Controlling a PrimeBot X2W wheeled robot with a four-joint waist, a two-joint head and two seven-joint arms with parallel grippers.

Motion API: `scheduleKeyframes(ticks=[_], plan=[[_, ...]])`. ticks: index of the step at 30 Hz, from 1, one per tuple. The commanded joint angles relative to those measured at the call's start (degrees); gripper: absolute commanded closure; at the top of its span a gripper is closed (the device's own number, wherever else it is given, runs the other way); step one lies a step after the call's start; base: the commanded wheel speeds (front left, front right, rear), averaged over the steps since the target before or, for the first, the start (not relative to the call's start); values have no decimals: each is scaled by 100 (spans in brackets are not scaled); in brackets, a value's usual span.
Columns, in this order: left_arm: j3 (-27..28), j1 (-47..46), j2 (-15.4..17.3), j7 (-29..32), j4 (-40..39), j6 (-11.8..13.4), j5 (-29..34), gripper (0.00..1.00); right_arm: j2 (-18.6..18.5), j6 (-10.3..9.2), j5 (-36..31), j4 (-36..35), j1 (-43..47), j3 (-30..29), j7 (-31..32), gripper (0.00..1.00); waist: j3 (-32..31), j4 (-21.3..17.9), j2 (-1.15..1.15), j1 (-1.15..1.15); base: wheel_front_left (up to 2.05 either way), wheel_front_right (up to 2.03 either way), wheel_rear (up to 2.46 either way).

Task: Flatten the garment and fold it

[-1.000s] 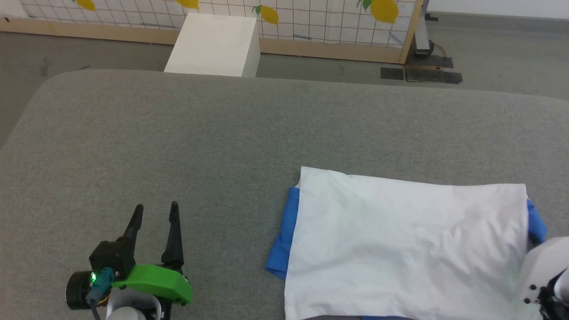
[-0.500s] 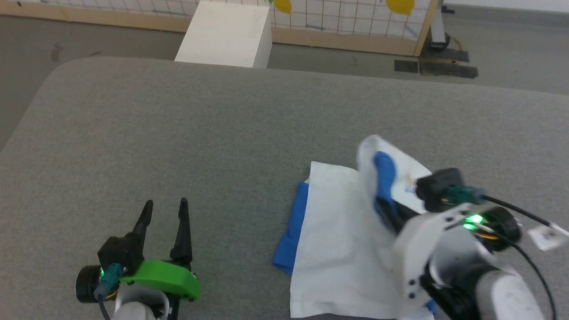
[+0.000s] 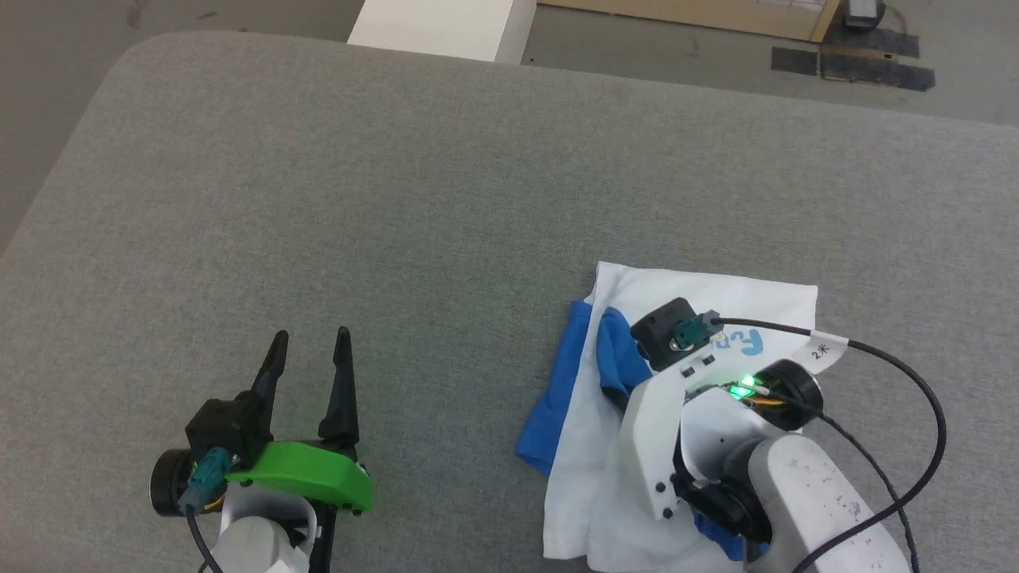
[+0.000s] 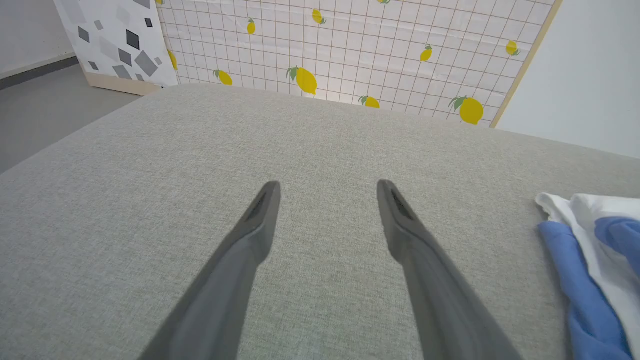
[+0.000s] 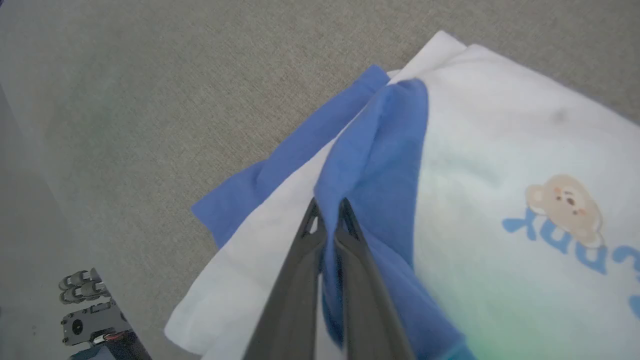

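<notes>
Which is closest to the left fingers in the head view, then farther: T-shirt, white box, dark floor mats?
1. T-shirt, on the table, to the right.
2. White box, beyond the table's far edge.
3. Dark floor mats, far right, behind.

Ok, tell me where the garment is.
In the head view the garment lies lower right on the grey table, its blue fold pinched by the right gripper.

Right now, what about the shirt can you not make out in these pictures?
Head view: the right arm covers the shirt's middle; the bottom edge cuts off its near side.
Left wrist view: the right edge cuts off most of it.
Right wrist view: the printed word runs off the right edge.
</notes>
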Motion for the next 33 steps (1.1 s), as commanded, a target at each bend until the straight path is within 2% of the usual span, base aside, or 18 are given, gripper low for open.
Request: scheduleKeyframes(ticks=[1, 2, 7, 9, 13, 14, 15, 19, 22, 27, 33], plan=[[12, -105, -35, -27, 12, -34, 51, 0, -5, -8, 134, 94, -69, 26, -17, 56, 57, 49, 0, 0, 0, 0, 0], [21, -103, -41, -27, 17, -35, 56, 0, -5, -8, 208, 161, -80, 50, -19, 0, 52, 42, 0, 0, 0, 0, 0], [74, -89, -54, -27, 53, -45, 96, 0, -5, -8, 833, 107, -33, 136, -216, 0, -74, -79, 0, 0, 0, 0, 0], [93, -67, -56, -27, 55, -52, 116, 0, -5, -8, 1063, -114, -19, 150, -538, 0, -157, -146, 0, 0, 0, 0, 0], [144, 12, -39, -27, 54, -72, 145, 0, -5, -8, 1601, -740, 77, -57, -1608, 0, -344, -317, 0, 0, 0, 0, 0], [166, 47, -28, -27, 54, -85, 154, 0, -5, -8, 1778, -1011, 181, -262, -2158, 0, -436, -394, 0, 0, 0, 0, 0], [175, 65, -25, -27, 43, -92, 160, 0, -5, -8, 1793, -1127, 252, -398, -2432, 0, -485, -437, 0, 0, 0, 0, 0], [204, 137, -13, -27, 28, -104, 176, 0, -5, -8, 1846, -1339, 644, -1085, -3296, 0, -619, -570, 0, 0, 0, 0, 0], [228, 175, 8, -27, 31, -120, 174, 0, -5, -8, 1924, -1249, 956, -1593, -3734, 0, -673, -645, 0, 0, 0, 0, 0], [240, 194, 21, -27, 50, -149, 177, 0, -5, -8, 1997, -650, 1353, -2158, -3852, 0, -693, -709, 0, 0, 0, 0, 0], [220, 178, 2, -27, 29, -164, 183, 0, -5, -8, 2084, 172, 1417, -2228, -3269, 0, -602, -706, 0, 0, 0, 0, 0]])
